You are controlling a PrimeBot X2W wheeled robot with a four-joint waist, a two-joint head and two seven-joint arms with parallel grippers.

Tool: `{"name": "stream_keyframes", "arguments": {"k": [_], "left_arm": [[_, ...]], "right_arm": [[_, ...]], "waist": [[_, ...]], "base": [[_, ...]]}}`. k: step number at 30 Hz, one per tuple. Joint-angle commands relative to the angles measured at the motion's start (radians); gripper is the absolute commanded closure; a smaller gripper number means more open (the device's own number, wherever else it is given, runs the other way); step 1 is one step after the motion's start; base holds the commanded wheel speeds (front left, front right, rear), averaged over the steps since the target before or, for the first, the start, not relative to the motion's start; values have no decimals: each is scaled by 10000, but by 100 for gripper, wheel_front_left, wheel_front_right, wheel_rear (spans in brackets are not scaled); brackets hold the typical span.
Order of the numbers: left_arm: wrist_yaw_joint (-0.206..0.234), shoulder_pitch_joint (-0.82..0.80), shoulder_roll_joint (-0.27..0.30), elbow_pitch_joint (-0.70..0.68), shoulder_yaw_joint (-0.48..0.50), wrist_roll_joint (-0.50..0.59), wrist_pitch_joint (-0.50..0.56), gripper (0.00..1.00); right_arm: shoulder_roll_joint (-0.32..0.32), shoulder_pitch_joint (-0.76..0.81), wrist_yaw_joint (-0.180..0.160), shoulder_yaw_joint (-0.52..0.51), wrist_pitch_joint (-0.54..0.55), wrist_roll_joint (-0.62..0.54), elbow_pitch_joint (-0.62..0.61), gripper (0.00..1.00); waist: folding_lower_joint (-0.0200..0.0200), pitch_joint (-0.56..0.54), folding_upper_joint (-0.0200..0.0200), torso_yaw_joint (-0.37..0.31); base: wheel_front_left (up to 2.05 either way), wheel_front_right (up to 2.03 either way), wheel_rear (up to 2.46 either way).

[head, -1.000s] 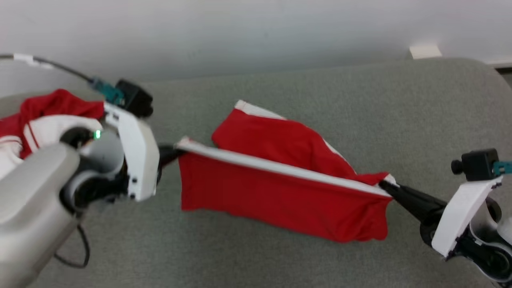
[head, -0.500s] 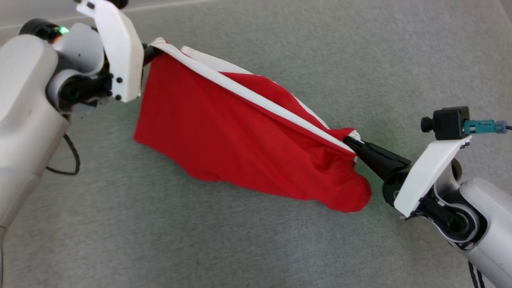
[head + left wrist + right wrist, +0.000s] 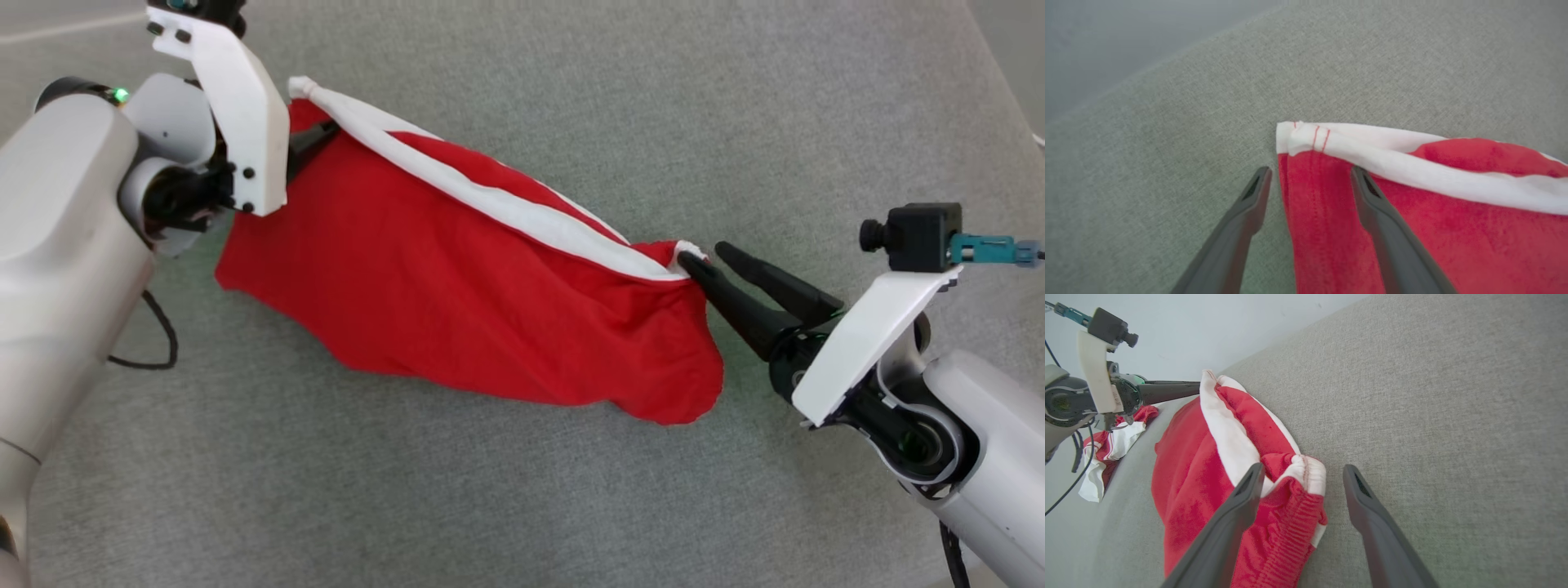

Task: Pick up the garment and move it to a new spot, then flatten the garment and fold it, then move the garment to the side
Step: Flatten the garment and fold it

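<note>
- Red garment (image 3: 457,278) with a white band lies rumpled on the grey cushion (image 3: 522,506).
- Left gripper (image 3: 1310,171): jaws spread, straddling one corner.
- Right gripper (image 3: 704,253): jaws spread at the opposite end, gripping nothing.

The supporting surface (image 3: 522,490) is a flat expanse of grey woven upholstery fabric with a rounded edge at the upper right of the head view. The garment (image 3: 457,302), red with a white band (image 3: 490,196) along its upper edge, lies directly on this surface, stretched out on a diagonal from upper left to right of centre, its red cloth spread loosely and rumpled along the lower edge. A second red and white cloth heap (image 3: 1110,453) lies beyond the garment's far end; whether it rests on the same surface cannot be determined.
</note>
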Motion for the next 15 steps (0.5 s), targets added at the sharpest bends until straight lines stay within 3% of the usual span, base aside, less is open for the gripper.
{"name": "stream_keyframes", "arguments": {"k": [1,6,15], "left_arm": [[-25,18,55,77,-143,-244,-150,0],[-27,124,114,275,-392,-460,36,0],[-26,457,195,520,-798,-1406,1715,0]], "right_arm": [[-123,82,-26,-79,-223,-81,14,0],[-314,311,-26,-168,-459,39,-46,0],[-1029,1000,-26,-669,-1370,-116,-228,0]], "waist": [[-2,-295,-1,121],[-2,-731,-1,214],[-2,-868,-1,37]], "base": [[0,0,0],[0,0,0],[0,0,0]]}}
